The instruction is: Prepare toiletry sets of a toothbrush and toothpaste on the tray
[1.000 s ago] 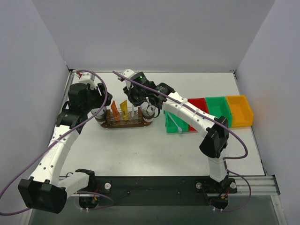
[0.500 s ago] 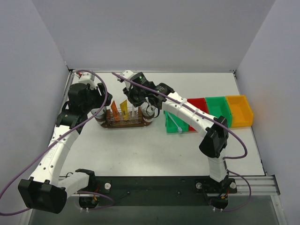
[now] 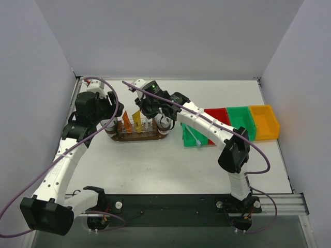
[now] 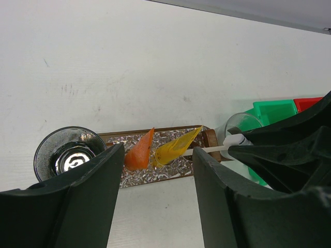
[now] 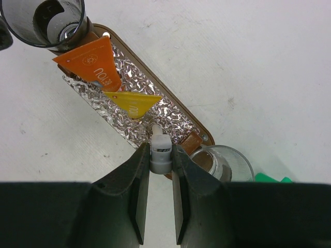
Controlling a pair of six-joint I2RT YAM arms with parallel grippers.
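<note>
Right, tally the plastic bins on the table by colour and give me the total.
green bins: 2
red bin: 1
yellow bin: 1
Total: 4

Tray (image 5: 176, 124): one. Toothpaste tubes: two – orange tube (image 5: 93, 63), yellow tube (image 5: 135, 103). Toothbrushes made out: two – held toothbrush (image 5: 160, 150), binned toothbrush (image 3: 193, 135). Clear cups: two – dark cup (image 5: 44, 18), pale cup (image 5: 225, 160). Bins: four – near green bin (image 3: 184, 129), red bin (image 3: 218, 114), far green bin (image 3: 239, 120), yellow bin (image 3: 264, 123).
</note>
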